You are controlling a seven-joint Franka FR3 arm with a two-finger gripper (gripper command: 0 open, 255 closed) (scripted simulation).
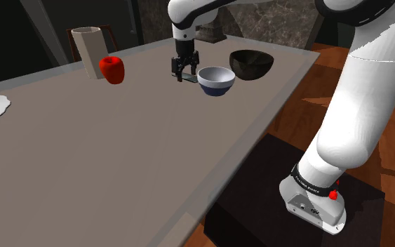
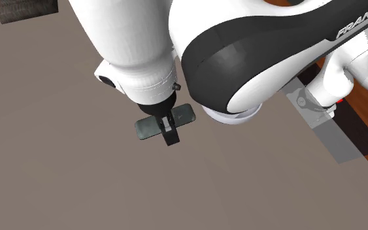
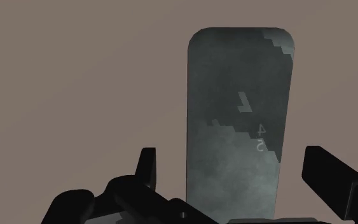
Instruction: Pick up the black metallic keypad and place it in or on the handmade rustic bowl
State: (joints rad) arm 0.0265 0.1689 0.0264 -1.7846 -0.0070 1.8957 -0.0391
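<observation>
Jaws spread apart — straddling the dark keypad (image 3: 234, 114), not touching it

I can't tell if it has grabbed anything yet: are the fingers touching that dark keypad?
Apart. In the wrist view the open fingers stand either side of the keypad, with bare table showing between each finger and its edges.

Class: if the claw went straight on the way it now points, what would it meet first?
The dark keypad lying flat on the table, right below the claw. Its open fingers straddle it, so they may reach the table alongside; depth is unclear.
</observation>
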